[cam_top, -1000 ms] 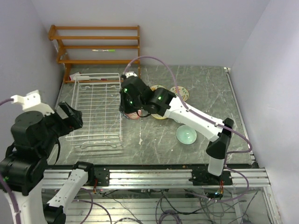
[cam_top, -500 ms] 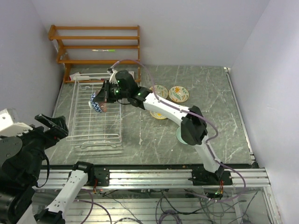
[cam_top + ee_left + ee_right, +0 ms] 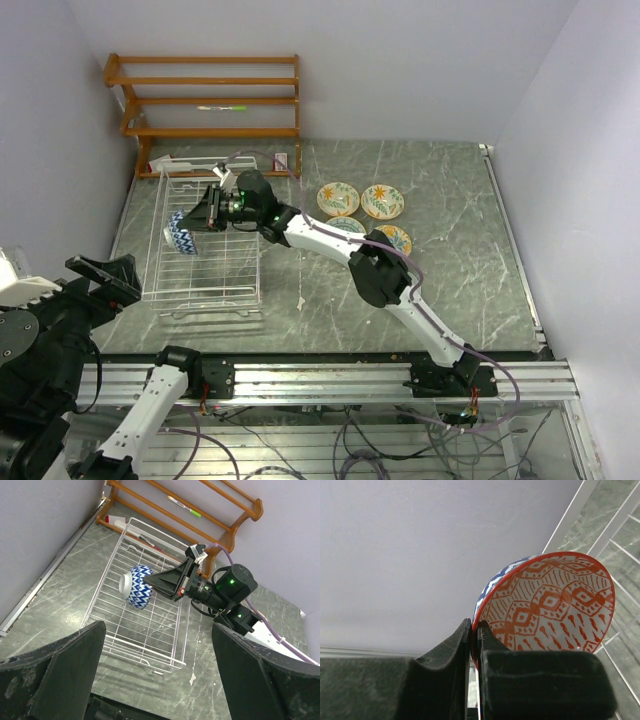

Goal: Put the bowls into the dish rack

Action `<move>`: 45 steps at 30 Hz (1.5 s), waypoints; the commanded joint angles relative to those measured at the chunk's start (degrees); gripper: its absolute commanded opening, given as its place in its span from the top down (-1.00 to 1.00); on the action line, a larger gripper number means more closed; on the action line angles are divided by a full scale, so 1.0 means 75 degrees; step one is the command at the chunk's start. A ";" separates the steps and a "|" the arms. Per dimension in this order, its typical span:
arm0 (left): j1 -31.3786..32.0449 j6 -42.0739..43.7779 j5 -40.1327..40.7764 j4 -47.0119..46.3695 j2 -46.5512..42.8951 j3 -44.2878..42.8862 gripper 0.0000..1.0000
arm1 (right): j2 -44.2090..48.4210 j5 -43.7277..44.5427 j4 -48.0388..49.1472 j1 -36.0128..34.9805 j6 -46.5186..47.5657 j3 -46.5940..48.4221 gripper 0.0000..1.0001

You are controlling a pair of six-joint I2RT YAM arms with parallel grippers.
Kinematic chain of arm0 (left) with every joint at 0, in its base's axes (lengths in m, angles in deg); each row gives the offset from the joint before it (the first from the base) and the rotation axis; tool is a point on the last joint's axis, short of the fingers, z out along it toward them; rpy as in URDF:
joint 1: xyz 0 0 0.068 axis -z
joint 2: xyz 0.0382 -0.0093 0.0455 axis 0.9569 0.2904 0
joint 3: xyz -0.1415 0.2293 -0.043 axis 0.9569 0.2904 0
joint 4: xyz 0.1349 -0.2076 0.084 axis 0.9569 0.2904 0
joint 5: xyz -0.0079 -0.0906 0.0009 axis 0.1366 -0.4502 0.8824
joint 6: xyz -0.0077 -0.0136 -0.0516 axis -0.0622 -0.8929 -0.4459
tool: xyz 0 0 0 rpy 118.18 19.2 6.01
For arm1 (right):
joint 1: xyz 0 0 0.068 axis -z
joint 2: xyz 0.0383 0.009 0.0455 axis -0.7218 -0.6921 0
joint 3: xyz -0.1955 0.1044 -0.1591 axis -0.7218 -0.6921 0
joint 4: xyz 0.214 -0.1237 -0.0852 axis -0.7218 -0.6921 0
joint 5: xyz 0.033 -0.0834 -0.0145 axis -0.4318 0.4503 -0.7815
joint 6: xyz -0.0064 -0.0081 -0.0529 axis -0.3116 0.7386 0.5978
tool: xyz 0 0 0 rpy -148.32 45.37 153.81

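Right wrist view: shows the right gripper (image 3: 475, 630) clamped on the rim of the blue zigzag bowl (image 3: 545, 605), with one finger (image 3: 445, 655) against the blue outside and the other against the red-patterned inside. Holds the bowl on edge, foot toward the left wall, within the outline of the dish rack (image 3: 200, 293) near its left side; cannot tell whether it touches the wires. Compared with half a second ago: carried further left across the rack, with the right arm stretched out longer.

Left wrist view: shows the left gripper (image 3: 157, 630) spread wide and holding nothing, off the rack's near-left corner. One second ago: sat lower, close against the rack's left edge.

Leaves the flowered bowls (image 3: 338, 197) on the marble table (image 3: 450, 200), well right of the rack, as before.
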 commanded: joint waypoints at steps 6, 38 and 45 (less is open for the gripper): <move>0.0109 0.0094 0.0118 -0.0039 0.0080 -0.0146 -0.98 | -0.0573 -0.0544 0.1569 -0.0072 -0.1242 0.0482 1.00; 0.0401 0.0459 0.0035 -0.0478 0.0265 0.0137 -0.98 | -0.0425 -0.0333 0.0036 0.0619 -0.0393 -0.1090 0.47; 0.0473 0.0553 0.0072 -0.0658 0.0349 0.0225 -0.98 | -0.0409 -0.0130 -0.0524 0.0699 0.0048 -0.0865 0.41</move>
